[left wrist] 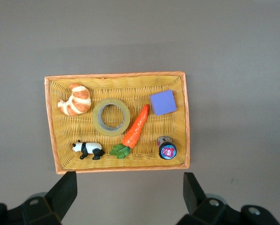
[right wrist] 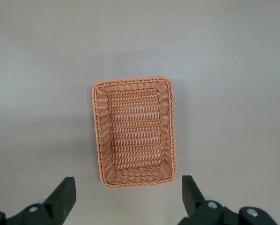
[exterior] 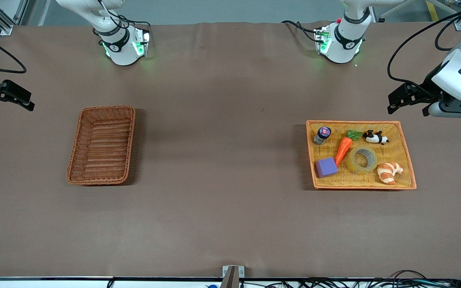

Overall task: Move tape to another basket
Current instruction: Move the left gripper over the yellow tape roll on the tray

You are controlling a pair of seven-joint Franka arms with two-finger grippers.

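Nothing is moved yet: the tape (exterior: 361,159) lies flat in the orange tray (exterior: 408,168) (between carrot (exterior: 343,149) and croissant (exterior: 389,172)). The reddish-brown basket (exterior: 74,160) sits empty. The left gripper (left wrist: 126,194) and right gripper (right wrist: 126,194) hover high, fingers apart.

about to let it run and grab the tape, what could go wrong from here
1. The tape lies flat in the orange tray, touching the carrot and close beside the croissant; a finger of the open left hand could nudge either one.
2. The brown wicker basket sits toward the right arm's end, near the open right hand, so a handover or long carry might drop the roll.
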